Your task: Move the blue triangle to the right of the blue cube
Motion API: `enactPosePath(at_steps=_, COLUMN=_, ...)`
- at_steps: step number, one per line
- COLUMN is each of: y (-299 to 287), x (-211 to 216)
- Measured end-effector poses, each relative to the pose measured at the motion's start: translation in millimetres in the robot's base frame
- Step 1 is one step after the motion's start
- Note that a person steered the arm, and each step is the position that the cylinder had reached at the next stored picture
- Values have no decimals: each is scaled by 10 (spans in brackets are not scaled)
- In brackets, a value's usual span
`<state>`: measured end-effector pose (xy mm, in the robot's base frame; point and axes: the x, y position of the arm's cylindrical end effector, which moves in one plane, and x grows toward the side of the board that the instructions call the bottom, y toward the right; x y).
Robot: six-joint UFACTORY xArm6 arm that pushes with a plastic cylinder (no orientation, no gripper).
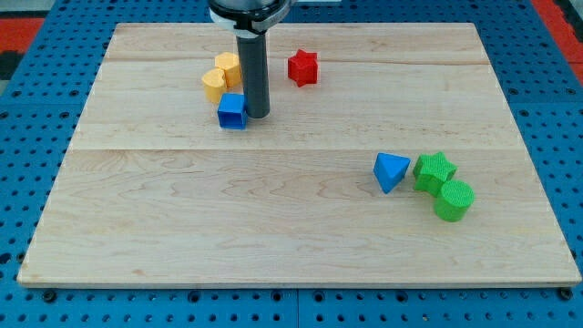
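The blue triangle [391,170] lies on the wooden board [273,219] at the view's right, touching a green star-shaped block [434,170] on its right. The blue cube [232,111] sits at the view's upper left. My tip [258,115] stands right beside the blue cube, on its right side, touching or almost touching it. The tip is far to the left of the blue triangle and above it in the view.
Two yellow blocks [221,76] sit just above the blue cube, touching each other. A red star-shaped block [302,67] lies to the right of the rod near the view's top. A green cylinder [454,199] sits below the green star.
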<state>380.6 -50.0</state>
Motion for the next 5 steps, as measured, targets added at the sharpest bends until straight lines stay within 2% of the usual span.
enactPosePath(at_steps=1, y=36, x=34)
enactPosePath(at_steps=3, y=545, x=855)
enactPosePath(at_steps=4, y=1346, x=1371)
enactPosePath(at_steps=5, y=2065, x=1623)
